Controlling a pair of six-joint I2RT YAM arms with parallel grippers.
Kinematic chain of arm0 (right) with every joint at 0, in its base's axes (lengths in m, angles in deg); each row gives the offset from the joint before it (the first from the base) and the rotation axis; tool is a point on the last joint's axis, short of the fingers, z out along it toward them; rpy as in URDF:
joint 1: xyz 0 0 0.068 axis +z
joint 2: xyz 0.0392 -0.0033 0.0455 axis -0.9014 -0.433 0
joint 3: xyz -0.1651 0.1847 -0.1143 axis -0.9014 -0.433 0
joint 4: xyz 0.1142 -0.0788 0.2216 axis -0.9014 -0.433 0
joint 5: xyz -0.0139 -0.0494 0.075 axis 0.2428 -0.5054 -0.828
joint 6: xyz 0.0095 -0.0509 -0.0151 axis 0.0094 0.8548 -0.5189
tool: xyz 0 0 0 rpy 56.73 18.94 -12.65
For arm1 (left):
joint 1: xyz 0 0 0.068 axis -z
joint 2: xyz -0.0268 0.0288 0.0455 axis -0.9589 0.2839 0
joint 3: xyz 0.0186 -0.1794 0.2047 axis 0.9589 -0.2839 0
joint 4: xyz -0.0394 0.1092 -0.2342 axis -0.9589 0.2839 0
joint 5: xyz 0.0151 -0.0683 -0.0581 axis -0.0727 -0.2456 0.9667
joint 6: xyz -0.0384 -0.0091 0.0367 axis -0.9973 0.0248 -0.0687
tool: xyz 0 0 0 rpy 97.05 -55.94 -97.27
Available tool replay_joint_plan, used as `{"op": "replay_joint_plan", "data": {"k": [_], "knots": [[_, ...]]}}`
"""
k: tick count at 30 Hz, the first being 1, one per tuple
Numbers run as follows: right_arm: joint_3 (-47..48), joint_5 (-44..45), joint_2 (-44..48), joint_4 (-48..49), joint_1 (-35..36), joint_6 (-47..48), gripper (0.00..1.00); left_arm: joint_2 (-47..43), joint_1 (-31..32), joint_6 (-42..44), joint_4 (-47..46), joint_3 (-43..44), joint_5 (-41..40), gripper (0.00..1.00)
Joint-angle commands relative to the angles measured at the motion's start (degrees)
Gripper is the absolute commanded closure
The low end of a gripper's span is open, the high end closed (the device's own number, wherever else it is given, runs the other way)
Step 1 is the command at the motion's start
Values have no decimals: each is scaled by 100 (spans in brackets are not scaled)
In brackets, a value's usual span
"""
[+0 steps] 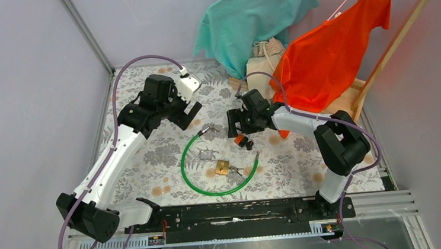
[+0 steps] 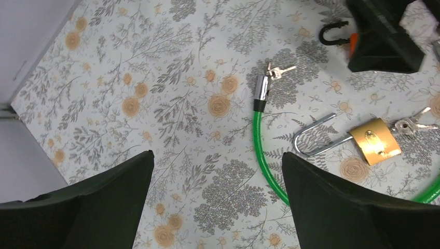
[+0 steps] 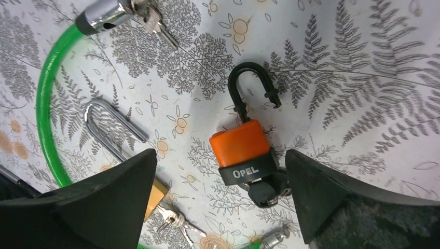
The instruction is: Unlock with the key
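An orange padlock (image 3: pixel 239 145) with a black base lies on the floral mat, and its black shackle (image 3: pixel 249 78) stands raised with one leg free. A black key (image 3: pixel 264 191) sticks in its keyhole. My right gripper (image 3: pixel 219 154) hovers open right over this lock, one finger on each side, touching nothing. From above the same padlock (image 1: pixel 240 139) shows just below the right gripper (image 1: pixel 239 126). My left gripper (image 2: pixel 218 154) is open and empty above bare mat, up and to the left (image 1: pixel 184 112).
A brass padlock (image 2: pixel 376 141) with silver keys (image 2: pixel 412 124) lies inside a loop of green cable lock (image 1: pixel 196 183), which carries its own keys (image 2: pixel 280 70). A teal shirt (image 1: pixel 257 14), an orange shirt (image 1: pixel 331 50) and a wooden rack (image 1: pixel 401 33) stand at the back right.
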Motion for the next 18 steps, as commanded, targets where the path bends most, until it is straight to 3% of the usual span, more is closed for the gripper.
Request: {"op": "replay_joint_plan", "data": {"k": [1,7,13,18], "knots": [[246,685,771,-12,26,264,1,-22,-372,-232,-398,37,110,0],[-412,1834,1936,504,26,533,1,-64,-1330,-385,-1115,-597,297,0],[-1874,4687,3262,1427,-31,284,1,-118,-2221,-555,-2681,-2314,190,0],[-3617,6407,4247,3232,-329,870,1,-23,-2925,-933,-4463,-3789,550,0]]}}
